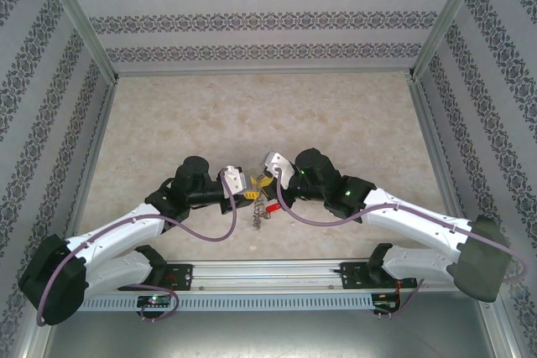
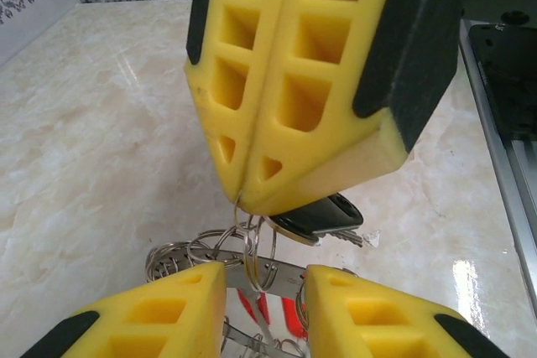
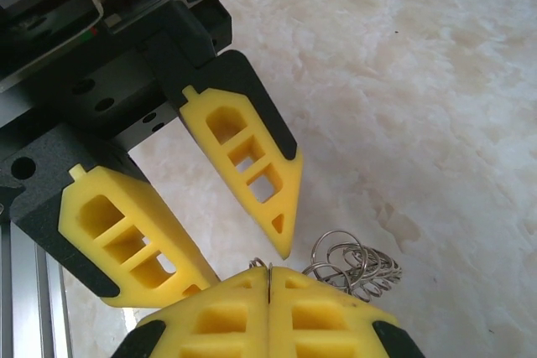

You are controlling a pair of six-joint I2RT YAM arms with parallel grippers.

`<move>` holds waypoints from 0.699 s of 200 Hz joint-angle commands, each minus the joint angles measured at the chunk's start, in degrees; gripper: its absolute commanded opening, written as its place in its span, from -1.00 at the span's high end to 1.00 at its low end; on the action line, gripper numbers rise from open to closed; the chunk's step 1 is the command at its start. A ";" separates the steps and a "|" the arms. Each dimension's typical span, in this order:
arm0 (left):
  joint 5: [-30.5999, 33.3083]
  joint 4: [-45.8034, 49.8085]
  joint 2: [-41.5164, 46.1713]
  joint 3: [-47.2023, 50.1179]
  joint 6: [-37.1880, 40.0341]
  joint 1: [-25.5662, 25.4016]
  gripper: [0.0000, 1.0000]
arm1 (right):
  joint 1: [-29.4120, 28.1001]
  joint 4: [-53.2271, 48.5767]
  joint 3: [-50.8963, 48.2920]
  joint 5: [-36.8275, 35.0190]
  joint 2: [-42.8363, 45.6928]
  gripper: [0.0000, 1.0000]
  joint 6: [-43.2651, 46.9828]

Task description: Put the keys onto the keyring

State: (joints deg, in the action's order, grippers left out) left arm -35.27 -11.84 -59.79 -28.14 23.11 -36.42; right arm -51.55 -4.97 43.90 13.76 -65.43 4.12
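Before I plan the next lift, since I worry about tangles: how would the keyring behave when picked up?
The keyring would probably dangle and swing: the right gripper pinches just one thin wire loop. Its many loose loops likely snag the keys. The polished table suggests it slides easily.

Keyring [image 2: 252,270]: flat silvery ring fringed with small wire loops, lifted off the marble table, one loop pinched at the closed yellow fingertips above it. In the top view it hangs [image 1: 257,207] as a narrow silvery cluster between the two arms, over the table's front half. Loop fringe also visible from the right wrist [image 3: 352,266]. Black-headed key [image 2: 323,217] sits tilted just above the ring; red-headed keys [image 2: 281,312] dangle below it, red also visible from above [image 1: 272,206].
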 commanded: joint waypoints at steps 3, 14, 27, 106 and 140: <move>0.68 -2.27 1.03 -1.07 0.17 -0.34 0.36 | -0.57 1.39 1.81 1.68 1.06 1.00 1.76; 0.25 -2.05 0.84 -1.17 0.16 -0.27 0.37 | -0.48 1.43 1.76 1.87 0.87 1.00 2.07; -0.39 -1.97 0.73 -1.13 0.18 -0.23 0.39 | -0.48 1.63 1.87 1.97 0.79 1.00 2.12; -0.55 0.70 -1.82 -2.97 1.59 -0.27 0.55 | -0.48 2.42 2.79 3.54 -0.59 1.00 1.99; -0.26 0.42 -2.74 -2.74 1.50 -0.24 0.67 | -0.48 2.01 2.62 2.04 -0.61 1.00 2.04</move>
State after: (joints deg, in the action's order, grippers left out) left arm -35.24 -11.57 -62.00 -29.82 23.79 -36.42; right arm -51.55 -4.95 44.60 15.73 -66.11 4.97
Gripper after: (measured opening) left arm 0.180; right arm 0.058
